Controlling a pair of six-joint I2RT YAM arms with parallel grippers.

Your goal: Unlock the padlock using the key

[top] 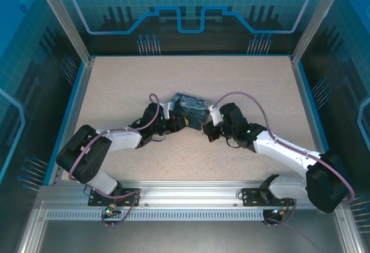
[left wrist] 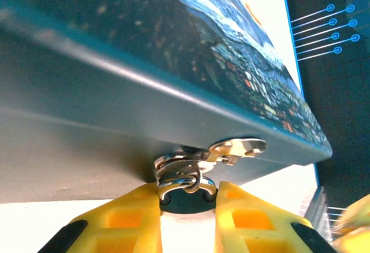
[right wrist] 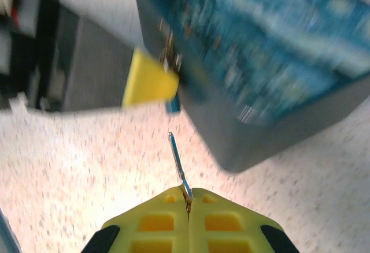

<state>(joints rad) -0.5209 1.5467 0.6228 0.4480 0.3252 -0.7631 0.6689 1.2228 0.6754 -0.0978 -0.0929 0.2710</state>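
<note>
Blue-lit panels wall in a speckled beige bench, and a painted tin is at its middle with both arms reaching in to it.

In the left wrist view the padlock hangs from the tin's hasp at lower centre. The left pincer is drawn in narrow around it, a yellow finger against each side of its dark body, so I take it as held.

In the right wrist view the right pincer is squeezed fully together on the very end of the key. The key pokes up towards the tin, apart from it, with bare bench around it.

Trouble could come from several places:
- **The key:** it is thin and pinched only by its tail, so a slightly crooked meeting with the lock could twist it in the pincer or flick it out.
- **The padlock:** it dangles on a loose shackle and is gripped low, so it may swivel when pushed.
- **The tin:** it is held tilted up by its padlock, so a firm push could swing or twist it.
- **The keyhole:** I cannot see it, and the right wrist view is blurred, so the aim is hard to judge.
</note>
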